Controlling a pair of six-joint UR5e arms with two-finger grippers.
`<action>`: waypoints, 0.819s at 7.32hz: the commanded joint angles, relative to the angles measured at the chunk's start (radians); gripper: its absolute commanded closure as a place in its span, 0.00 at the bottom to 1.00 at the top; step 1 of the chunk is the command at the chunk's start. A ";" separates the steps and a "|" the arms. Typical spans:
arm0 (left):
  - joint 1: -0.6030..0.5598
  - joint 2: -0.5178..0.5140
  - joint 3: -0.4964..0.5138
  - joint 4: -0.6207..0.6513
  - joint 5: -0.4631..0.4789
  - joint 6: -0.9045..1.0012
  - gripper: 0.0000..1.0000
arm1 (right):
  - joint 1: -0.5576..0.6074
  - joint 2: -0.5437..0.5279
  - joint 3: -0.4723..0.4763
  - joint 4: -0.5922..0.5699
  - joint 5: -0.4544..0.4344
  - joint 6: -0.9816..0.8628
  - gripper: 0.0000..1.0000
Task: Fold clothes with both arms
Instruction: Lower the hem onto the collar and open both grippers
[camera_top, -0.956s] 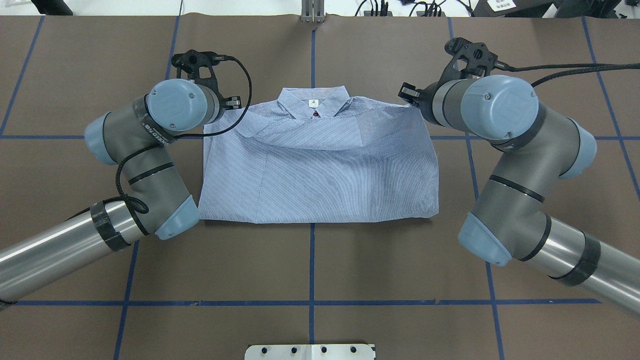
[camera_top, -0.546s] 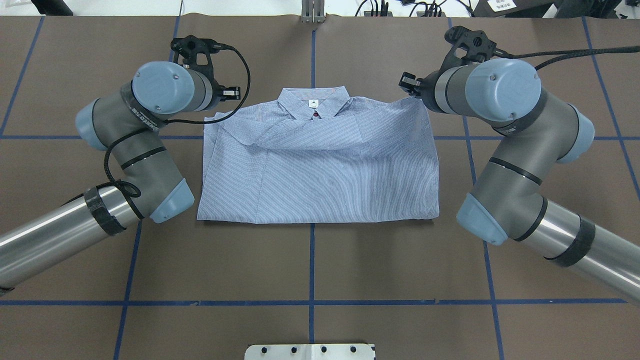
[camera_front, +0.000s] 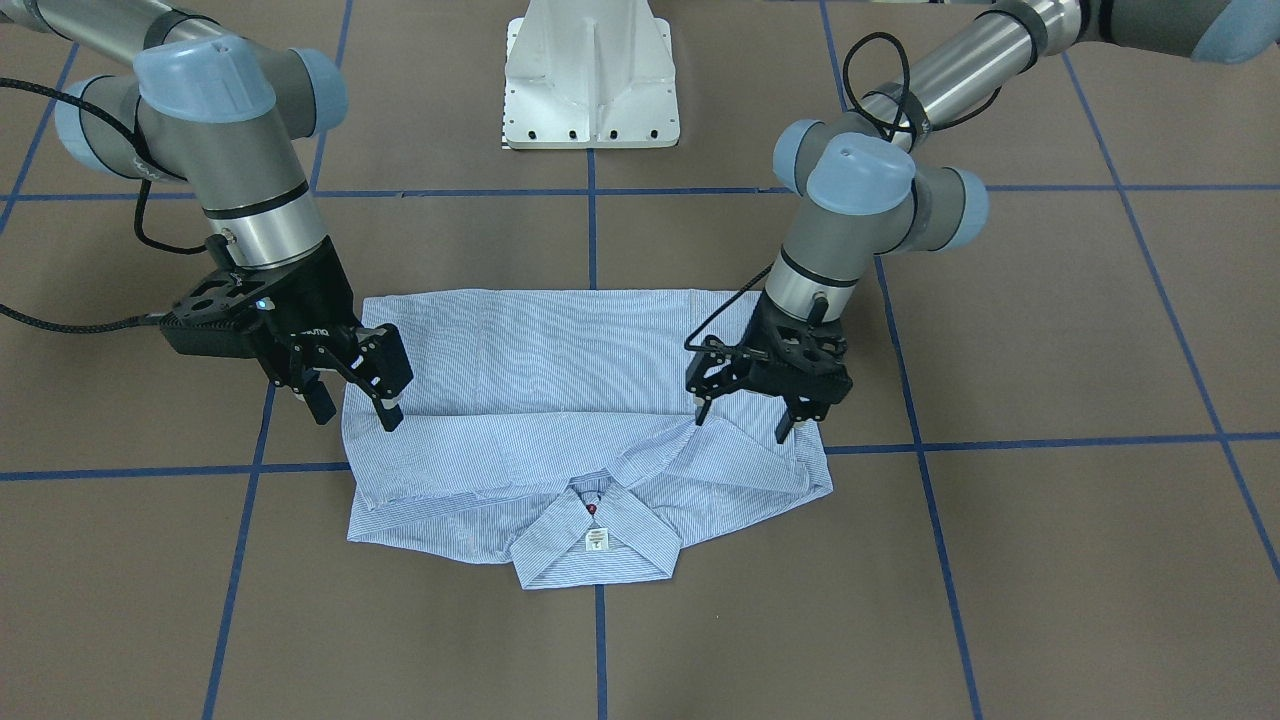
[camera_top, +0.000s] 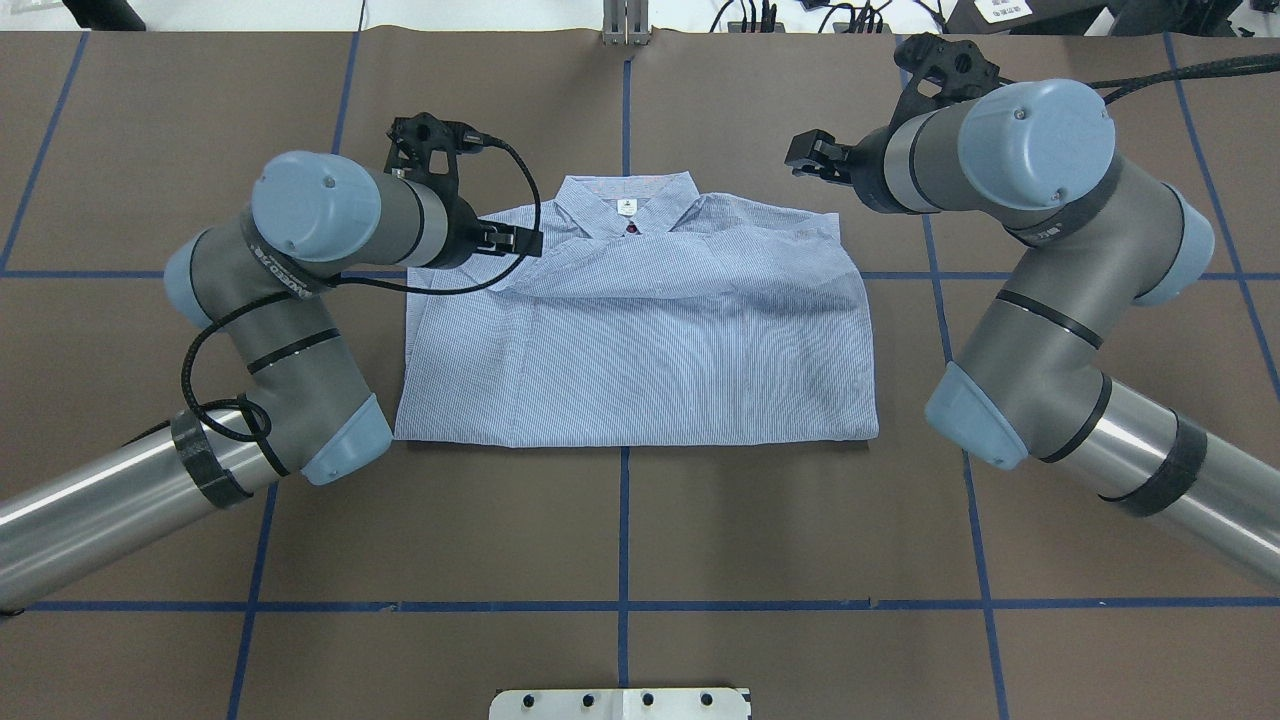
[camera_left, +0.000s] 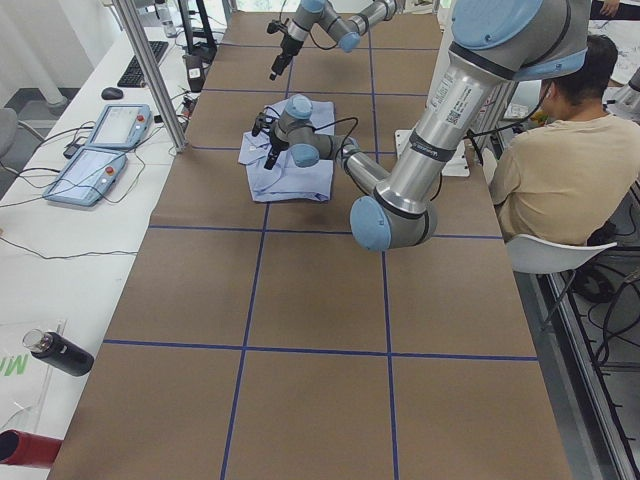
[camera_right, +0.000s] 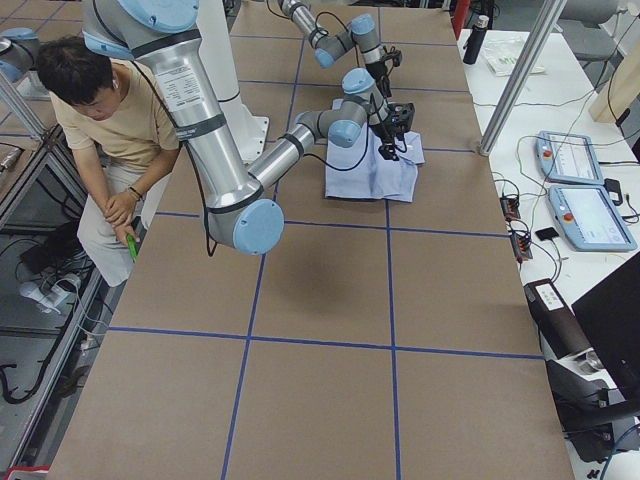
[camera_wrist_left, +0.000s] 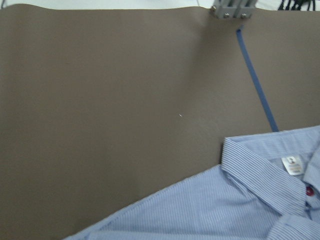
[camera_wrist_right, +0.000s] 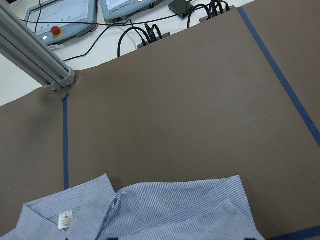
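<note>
- The left tool (camera_front: 742, 425) and right tool (camera_front: 356, 415) hang wide open and empty above the shoulders of the half-folded shirt (camera_front: 560, 400).
- A clean next fold likely calls for matched pinches on both sides.

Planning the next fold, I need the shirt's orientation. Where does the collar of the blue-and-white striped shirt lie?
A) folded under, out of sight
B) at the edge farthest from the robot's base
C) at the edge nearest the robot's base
B: the collar of the blue-and-white striped shirt lies in plain sight at the far edge.
</note>
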 joint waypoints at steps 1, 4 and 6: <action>0.040 -0.001 0.023 -0.043 0.001 0.001 0.00 | 0.001 -0.003 0.001 0.002 0.000 -0.011 0.00; 0.043 -0.042 0.141 -0.108 0.042 0.004 0.18 | 0.001 -0.004 0.002 0.005 0.000 -0.011 0.00; 0.043 -0.074 0.170 -0.115 0.041 0.002 0.57 | 0.001 -0.006 0.001 0.005 -0.001 -0.011 0.00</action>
